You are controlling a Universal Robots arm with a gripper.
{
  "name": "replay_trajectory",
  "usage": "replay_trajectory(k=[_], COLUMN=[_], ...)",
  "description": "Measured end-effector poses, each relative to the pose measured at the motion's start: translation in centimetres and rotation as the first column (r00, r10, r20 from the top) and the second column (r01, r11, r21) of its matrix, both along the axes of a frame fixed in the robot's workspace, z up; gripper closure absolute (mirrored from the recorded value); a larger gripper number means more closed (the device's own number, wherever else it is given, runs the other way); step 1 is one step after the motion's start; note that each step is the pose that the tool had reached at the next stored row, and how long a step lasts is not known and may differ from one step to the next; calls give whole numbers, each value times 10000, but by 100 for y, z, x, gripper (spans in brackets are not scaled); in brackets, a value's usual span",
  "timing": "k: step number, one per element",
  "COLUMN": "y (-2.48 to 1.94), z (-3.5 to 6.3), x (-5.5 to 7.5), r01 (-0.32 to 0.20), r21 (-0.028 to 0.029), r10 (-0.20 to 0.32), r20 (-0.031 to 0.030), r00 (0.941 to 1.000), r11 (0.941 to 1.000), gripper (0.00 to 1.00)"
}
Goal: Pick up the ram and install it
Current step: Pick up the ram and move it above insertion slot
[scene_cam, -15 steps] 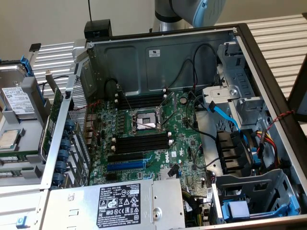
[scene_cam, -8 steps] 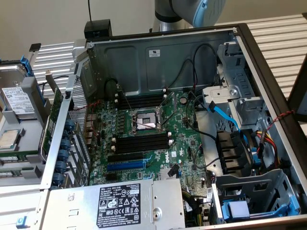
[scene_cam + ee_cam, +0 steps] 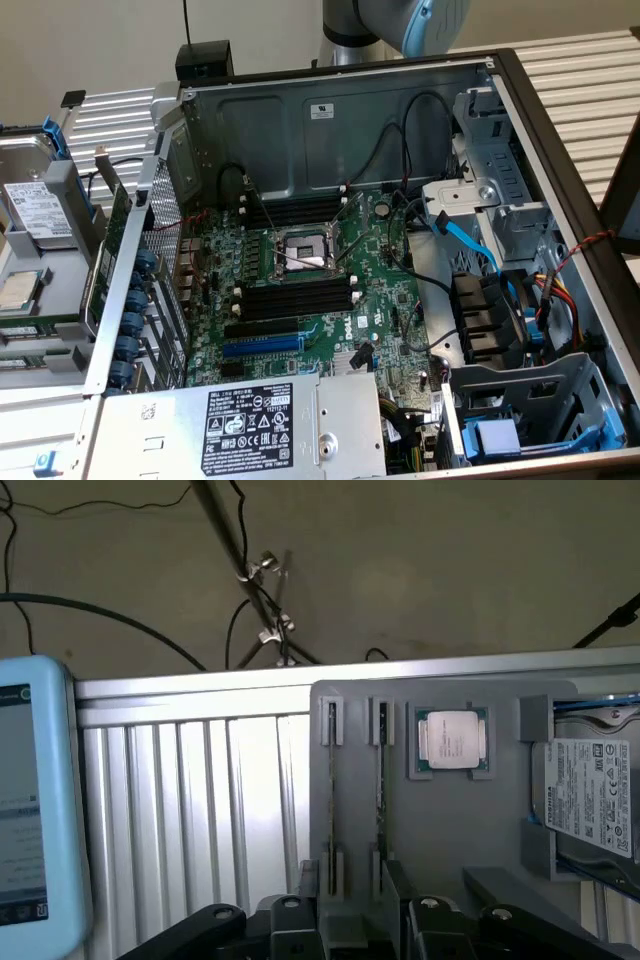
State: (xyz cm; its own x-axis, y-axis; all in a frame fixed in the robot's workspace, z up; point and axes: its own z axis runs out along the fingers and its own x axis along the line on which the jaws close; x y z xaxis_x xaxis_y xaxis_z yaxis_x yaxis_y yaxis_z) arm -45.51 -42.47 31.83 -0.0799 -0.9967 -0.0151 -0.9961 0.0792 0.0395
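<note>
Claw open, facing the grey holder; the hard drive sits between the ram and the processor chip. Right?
Not quite. The wrist view shows the processor chip sitting between the ram and the hard drive; the drive is not in the middle. The rest stands: the claw is open, facing the grey holder.

Even soft light, slight blur, faint shadows
</note>
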Motion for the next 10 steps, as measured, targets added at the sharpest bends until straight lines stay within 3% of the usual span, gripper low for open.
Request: replay_trajectory(k=[10], y=[-16], z=[-181], x=[61], r01=[0], r21=[-1], r10=[0], r20=[-2], r00=[10000], r11=[10000], gripper=[61])
